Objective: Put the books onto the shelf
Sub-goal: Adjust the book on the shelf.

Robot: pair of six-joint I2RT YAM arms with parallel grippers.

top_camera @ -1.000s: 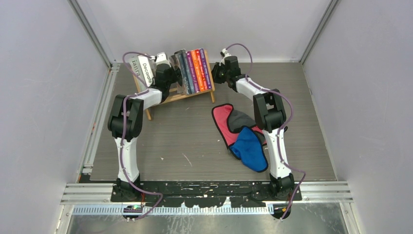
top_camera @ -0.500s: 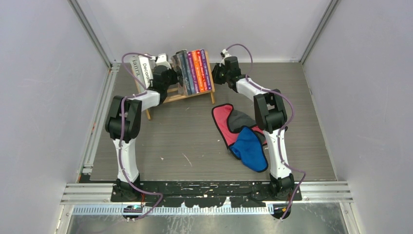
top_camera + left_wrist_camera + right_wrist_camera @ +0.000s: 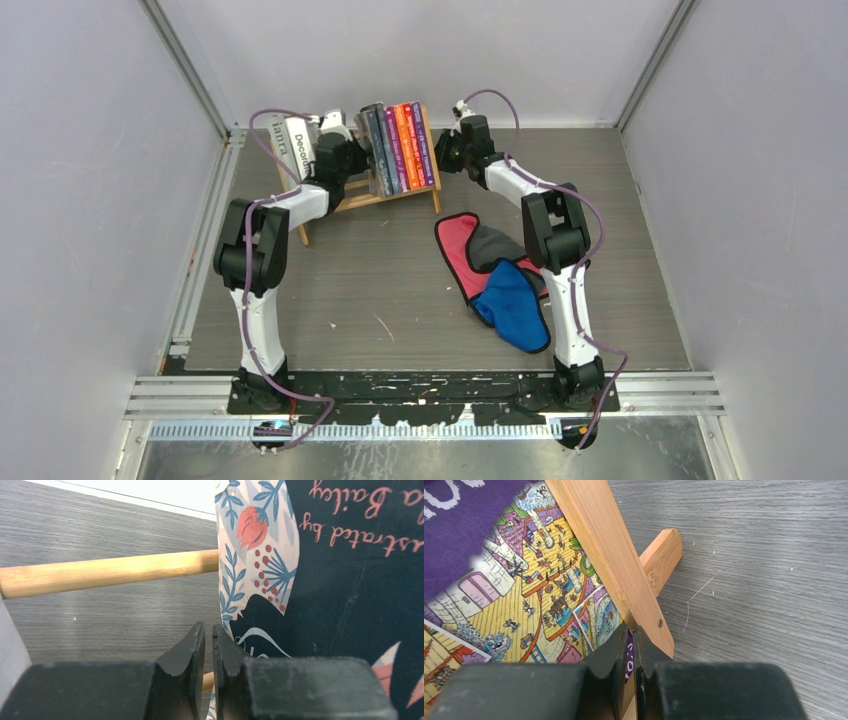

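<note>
Seen from above, a wooden shelf [image 3: 385, 197] stands at the upper centre of a grey table [image 3: 380, 290]. At its left end leans the large "Decorate" book [image 3: 300, 148]. Next to it, the left gripper [image 3: 209, 630] sits beside a floral book [image 3: 260, 555], its jaws a narrow slit apart with nothing between them. Small upright books [image 3: 402, 145] fill the right end. The right gripper [image 3: 630, 630] rests against the shelf's right end piece, jaws all but closed. Red, grey and blue cloths [image 3: 495, 275] lie lower right.
</note>
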